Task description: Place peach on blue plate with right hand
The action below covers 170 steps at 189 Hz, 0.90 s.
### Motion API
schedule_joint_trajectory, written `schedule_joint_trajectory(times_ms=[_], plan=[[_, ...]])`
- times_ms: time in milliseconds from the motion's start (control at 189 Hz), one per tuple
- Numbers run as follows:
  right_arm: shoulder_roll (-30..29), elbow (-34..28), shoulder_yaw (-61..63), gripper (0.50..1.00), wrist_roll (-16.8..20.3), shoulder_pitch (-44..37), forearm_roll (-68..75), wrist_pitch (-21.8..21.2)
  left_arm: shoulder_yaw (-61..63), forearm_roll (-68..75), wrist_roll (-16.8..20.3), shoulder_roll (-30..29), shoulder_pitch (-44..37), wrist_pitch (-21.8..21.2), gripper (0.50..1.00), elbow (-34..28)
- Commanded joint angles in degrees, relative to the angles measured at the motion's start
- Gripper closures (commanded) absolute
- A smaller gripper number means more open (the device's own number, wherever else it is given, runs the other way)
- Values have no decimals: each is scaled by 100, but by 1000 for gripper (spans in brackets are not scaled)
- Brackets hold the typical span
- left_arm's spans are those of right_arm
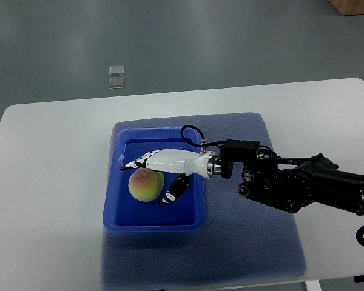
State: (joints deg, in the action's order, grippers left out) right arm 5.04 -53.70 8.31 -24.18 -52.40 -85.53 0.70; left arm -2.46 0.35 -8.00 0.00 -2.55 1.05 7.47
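Note:
A yellow-green peach with a pink blush [144,187] is inside the blue plate [126,217], a shallow rectangular dish, left of its middle. My right hand [147,181] reaches in from the right on a black arm. Its white palm is over the plate. Its fingers [135,163] curl over the peach's top and its thumb [171,193] is held clear of the peach's right side. The peach sits low in the plate, at or just above its floor. The left hand is not in view.
The plate sits on a blue mat [255,242] on a white table [48,182]. The black forearm [303,182] lies across the mat's right half. Two small clear squares [116,77] lie on the grey floor beyond the table.

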Motion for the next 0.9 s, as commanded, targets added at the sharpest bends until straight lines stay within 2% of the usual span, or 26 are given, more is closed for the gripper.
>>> schedule_joint_trajectory(times_ms=[0, 227, 327, 333, 480, 597, 718, 892], plan=[[-3, 0, 4, 572, 1, 37, 71, 9, 0, 0, 0, 0, 0, 0, 500, 0], [5, -9, 57, 572, 1, 45, 150, -17, 0, 0, 0, 0, 0, 0, 500, 0], [41, -9, 75, 572, 1, 28, 660, -26, 0, 0, 0, 0, 0, 0, 500, 0], [75, -9, 75, 574, 1, 10, 1052, -61, 0, 0, 0, 0, 0, 0, 500, 0], [190, -35, 206, 572, 1, 19, 1961, -378, 0, 0, 0, 0, 0, 0, 500, 0], [225, -27, 699, 572, 36, 107, 3103, -888, 0, 0, 0, 0, 0, 0, 500, 0], [471, -9, 1006, 572, 423, 256, 4386, -1415, 0, 0, 0, 0, 0, 0, 500, -9], [568, 96, 1401, 572, 634, 379, 5660, -1652, 0, 0, 0, 0, 0, 0, 500, 0]])
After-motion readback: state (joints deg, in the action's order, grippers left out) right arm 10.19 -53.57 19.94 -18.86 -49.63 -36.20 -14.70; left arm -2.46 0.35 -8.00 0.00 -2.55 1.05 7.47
